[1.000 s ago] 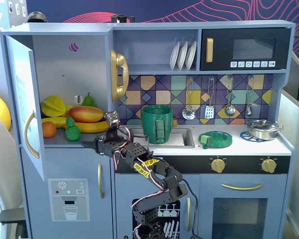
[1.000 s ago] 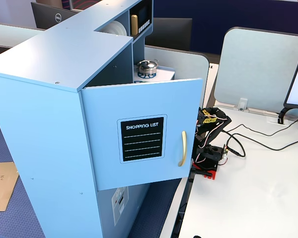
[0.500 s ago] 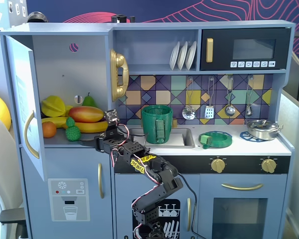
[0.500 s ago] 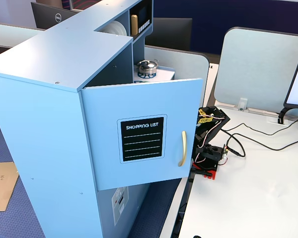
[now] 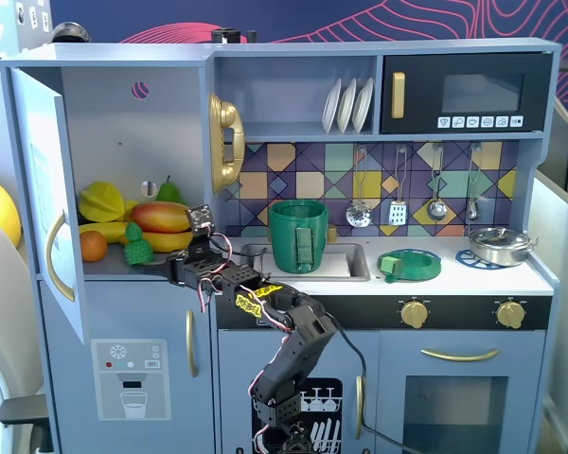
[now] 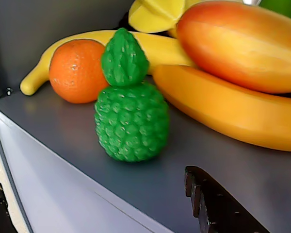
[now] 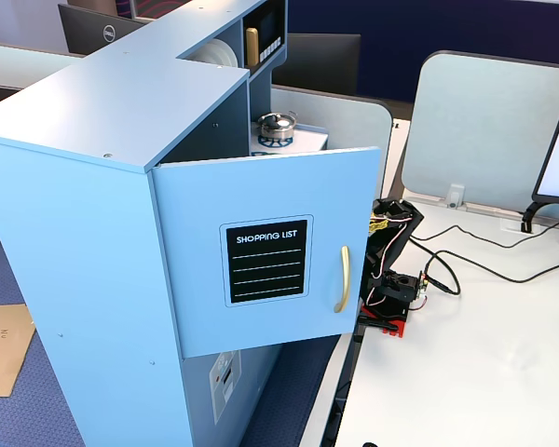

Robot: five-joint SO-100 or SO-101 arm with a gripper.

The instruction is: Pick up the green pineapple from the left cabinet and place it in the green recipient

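Note:
The green pineapple [image 5: 137,244] stands upright at the front of the shelf in the left cabinet [image 5: 123,113], whose door [image 5: 49,199] hangs open. In the wrist view the pineapple [image 6: 131,111] is centred, just ahead of my gripper [image 6: 93,183]. The gripper is open and empty. One black finger [image 6: 218,204] shows at lower right over the shelf, the other at the lower left corner. In a fixed view the gripper [image 5: 158,268] sits at the shelf's front edge, just below and right of the pineapple. The green recipient [image 5: 297,235] stands in the sink.
An orange [image 6: 76,70], bananas [image 6: 233,111] and a mango [image 6: 242,43] crowd behind and beside the pineapple. A flat green dish [image 5: 409,264] and a silver pot [image 5: 500,244] sit on the counter. In another fixed view the open door [image 7: 270,261] hides the gripper; the arm base [image 7: 391,279] shows.

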